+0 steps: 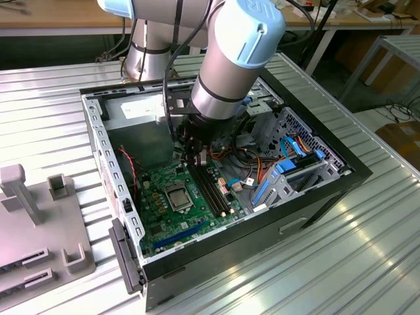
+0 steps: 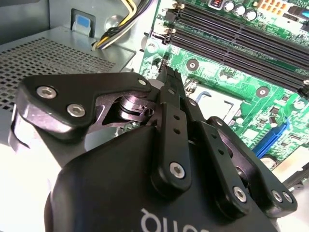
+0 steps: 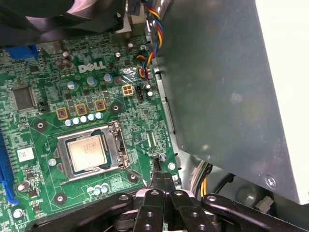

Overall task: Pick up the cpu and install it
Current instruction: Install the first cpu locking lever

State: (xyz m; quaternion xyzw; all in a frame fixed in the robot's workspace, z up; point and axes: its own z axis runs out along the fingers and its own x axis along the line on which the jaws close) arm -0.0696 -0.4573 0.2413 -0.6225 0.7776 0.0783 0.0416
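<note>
Ribbed metal table (image 1: 367, 262) bears the case (image 1: 308, 210); cpu (image 3: 87, 152) seated in socket.

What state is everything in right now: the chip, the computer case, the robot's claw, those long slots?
cpu: seated flat in its socket, metal top showing, nothing touching it.
socket frame: around the cpu, not covering its top.
gripper: jaws shut together, empty, beside the socket above the motherboard.
computer case: side open, lying on the table.
memory slots: empty.

A ribbed metal table (image 1: 367, 262) carries the open computer case (image 1: 315, 200) directly under the gripper (image 1: 195, 159) (a grey fixture block (image 1: 39, 236) sits well aside).
</note>
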